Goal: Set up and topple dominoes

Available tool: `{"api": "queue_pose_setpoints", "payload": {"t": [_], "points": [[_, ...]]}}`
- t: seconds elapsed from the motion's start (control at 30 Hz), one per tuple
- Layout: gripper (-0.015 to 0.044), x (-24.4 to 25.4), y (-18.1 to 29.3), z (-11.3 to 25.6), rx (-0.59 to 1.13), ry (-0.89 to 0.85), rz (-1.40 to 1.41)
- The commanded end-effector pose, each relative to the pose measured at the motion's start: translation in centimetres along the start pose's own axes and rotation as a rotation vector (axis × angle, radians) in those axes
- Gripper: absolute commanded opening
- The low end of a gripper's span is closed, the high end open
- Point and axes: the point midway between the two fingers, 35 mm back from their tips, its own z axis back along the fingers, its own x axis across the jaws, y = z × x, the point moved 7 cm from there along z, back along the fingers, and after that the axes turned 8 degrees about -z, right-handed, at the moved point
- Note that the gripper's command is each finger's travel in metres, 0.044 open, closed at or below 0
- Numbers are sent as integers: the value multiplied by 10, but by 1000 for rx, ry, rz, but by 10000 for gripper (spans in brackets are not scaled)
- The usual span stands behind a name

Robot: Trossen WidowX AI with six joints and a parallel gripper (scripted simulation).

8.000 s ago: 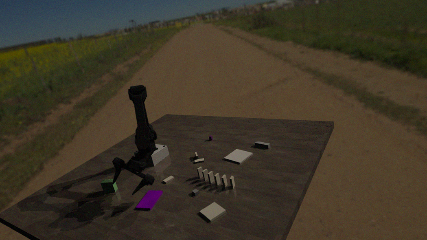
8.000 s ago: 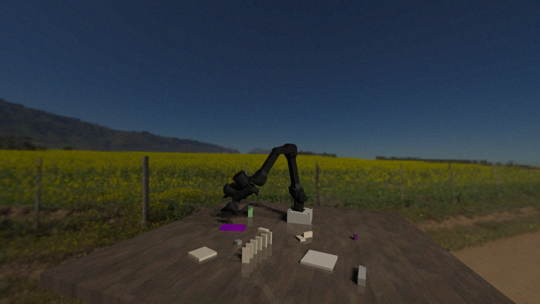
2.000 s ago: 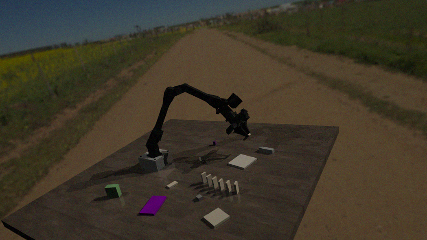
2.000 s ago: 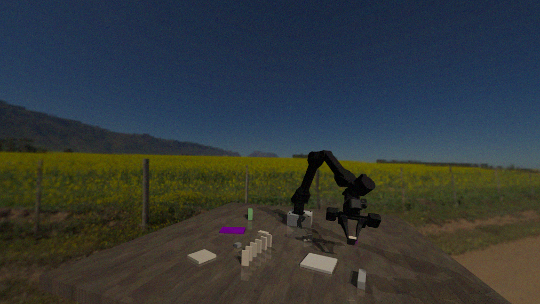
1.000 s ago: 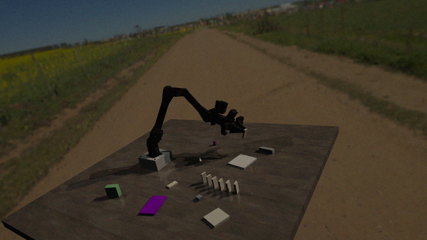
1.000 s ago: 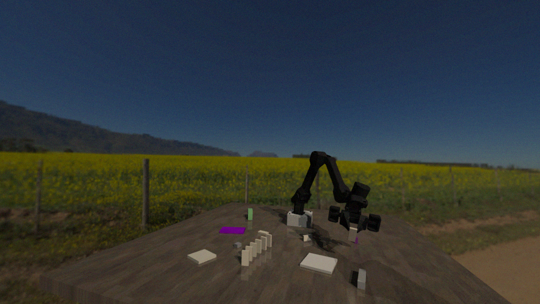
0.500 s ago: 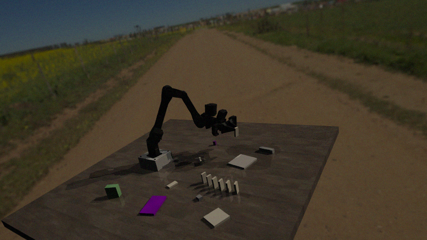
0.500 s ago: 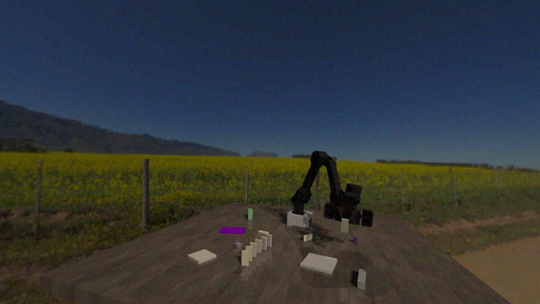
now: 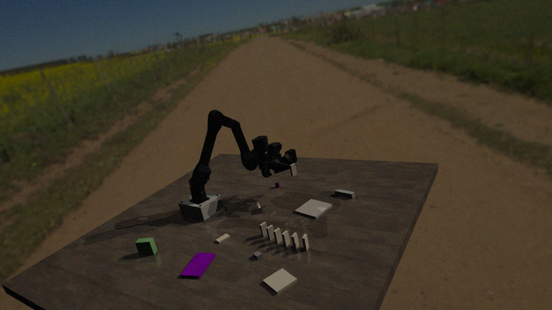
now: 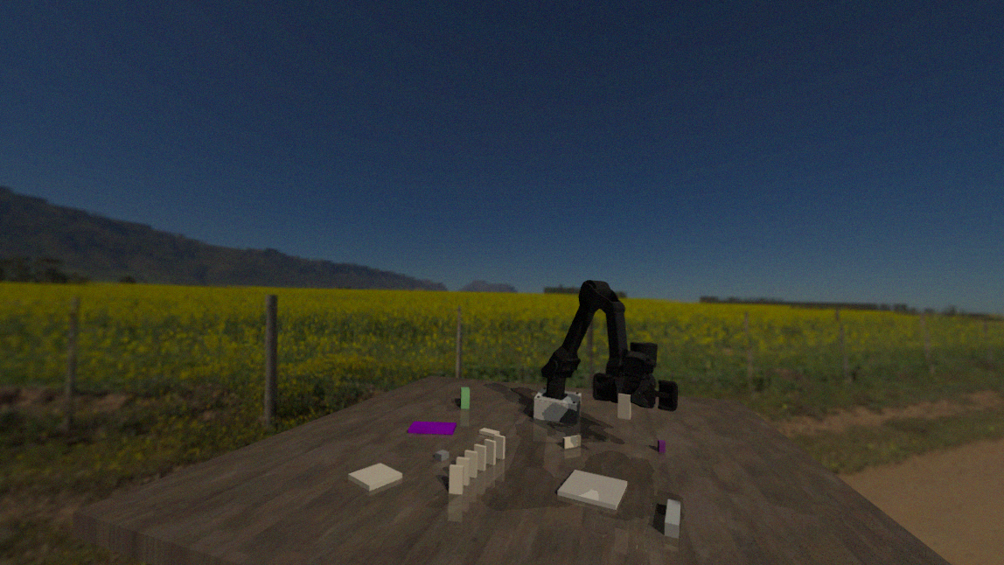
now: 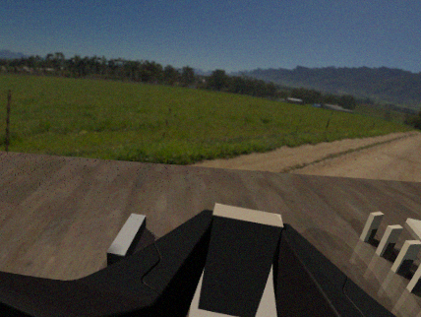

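My gripper (image 9: 293,166) (image 10: 624,400) (image 11: 244,226) is shut on a cream domino (image 9: 293,170) (image 10: 624,408) (image 11: 248,215), held in the air well above the table and away from the row. The domino looks close to upright, slightly tilted in the top view. Several cream dominoes (image 9: 286,239) (image 10: 456,478) (image 11: 372,226) stand in an evenly spaced row. One loose domino (image 9: 222,238) (image 10: 489,430) lies flat beyond one end of the row. Another small cream piece (image 9: 258,205) (image 10: 572,442), apparently a domino on its edge, lies partly shaded near the arm's base.
A white slab (image 9: 314,208) (image 10: 593,489) and white bar (image 9: 344,193) (image 10: 672,518) (image 11: 129,235) lie beyond the row. A cream slab (image 9: 280,280) (image 10: 375,476), grey cube (image 9: 257,255) (image 10: 441,455), purple slab (image 9: 198,265) (image 10: 432,428), green block (image 9: 146,246) (image 10: 464,397) and small purple block (image 9: 277,184) (image 10: 661,446) also show.
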Motion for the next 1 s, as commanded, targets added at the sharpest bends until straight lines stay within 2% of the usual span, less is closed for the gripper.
{"api": "queue_pose_setpoints", "payload": {"t": [0.0, 0.47, 0.97], "points": [[107, -3, -1, 2, -7, 11, 0], [107, -3, 2, 2, -5, 11, -1], [107, -9, 56, -1, 32, 4, -2]]}}
